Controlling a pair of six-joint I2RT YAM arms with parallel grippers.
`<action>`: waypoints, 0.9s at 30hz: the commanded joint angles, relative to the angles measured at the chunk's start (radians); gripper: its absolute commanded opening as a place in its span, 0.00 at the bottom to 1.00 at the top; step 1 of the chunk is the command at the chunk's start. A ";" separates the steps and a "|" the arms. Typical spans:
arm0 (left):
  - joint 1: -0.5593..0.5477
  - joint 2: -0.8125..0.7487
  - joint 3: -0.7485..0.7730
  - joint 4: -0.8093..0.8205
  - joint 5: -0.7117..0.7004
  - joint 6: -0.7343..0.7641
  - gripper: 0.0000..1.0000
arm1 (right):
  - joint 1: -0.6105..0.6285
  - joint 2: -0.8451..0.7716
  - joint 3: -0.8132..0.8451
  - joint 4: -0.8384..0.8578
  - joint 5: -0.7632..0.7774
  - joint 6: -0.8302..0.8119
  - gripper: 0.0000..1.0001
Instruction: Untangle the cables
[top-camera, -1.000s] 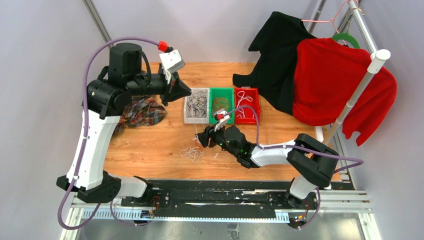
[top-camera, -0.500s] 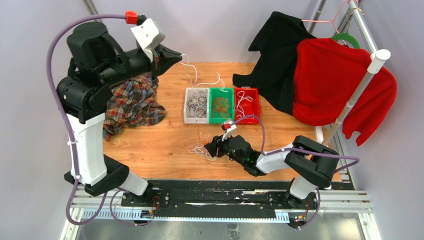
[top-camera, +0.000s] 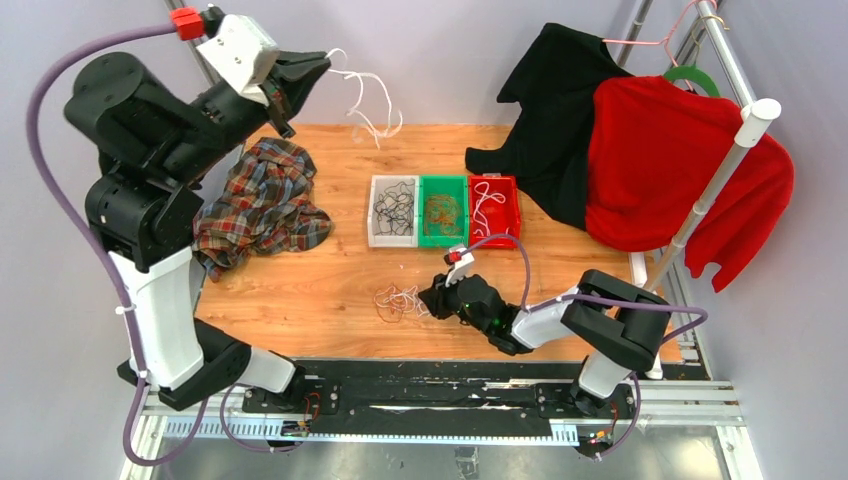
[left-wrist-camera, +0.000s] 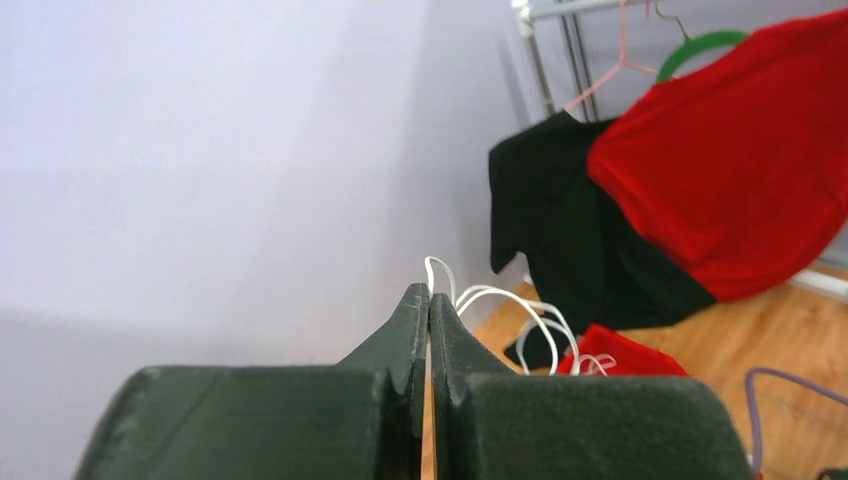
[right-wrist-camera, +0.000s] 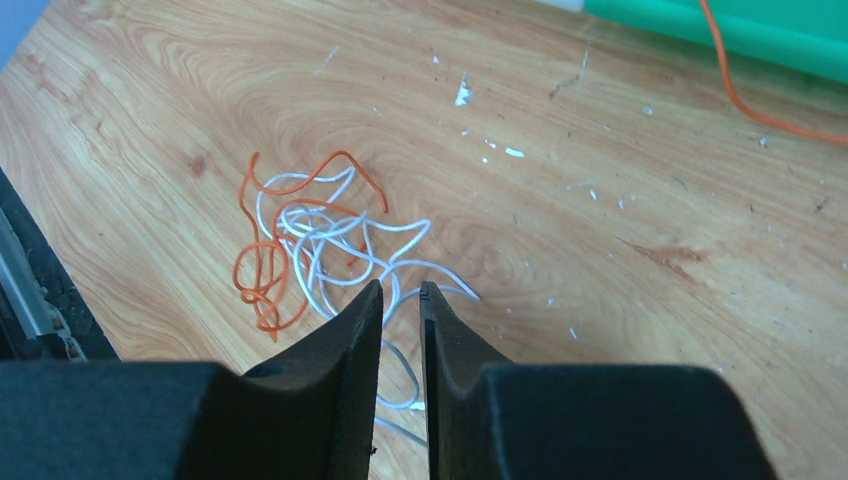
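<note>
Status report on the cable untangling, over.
Left gripper shut on white cable, aloft. Right gripper low over tangle, jaws nearly closed, grip unclear. Nothing blocking.

A wooden table (top-camera: 330, 280) carries a crumpled plaid cloth (top-camera: 262, 205) at its left side. Three small bins stand touching in a row at the middle: white (top-camera: 373, 212), green (top-camera: 443, 180), red (top-camera: 515, 215). At the right, a black garment (top-camera: 555, 110) and a red garment (top-camera: 670, 160) hang from a white rack (top-camera: 720, 175), with a green hanger (top-camera: 690, 75) above.

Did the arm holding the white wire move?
Yes. The left gripper rose up and back from beside the gray bin, toward the rear wall, pulling the white cable along.
</note>
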 joint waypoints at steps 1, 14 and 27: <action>-0.006 -0.040 -0.032 0.141 -0.053 0.007 0.00 | 0.018 -0.018 -0.029 -0.009 0.036 0.016 0.23; -0.135 -0.101 -0.591 0.129 0.040 -0.017 0.00 | -0.001 -0.571 0.031 -0.496 0.444 -0.073 0.68; -0.287 0.302 -0.446 0.125 -0.058 0.099 0.00 | -0.191 -1.003 -0.024 -0.903 0.845 0.100 0.65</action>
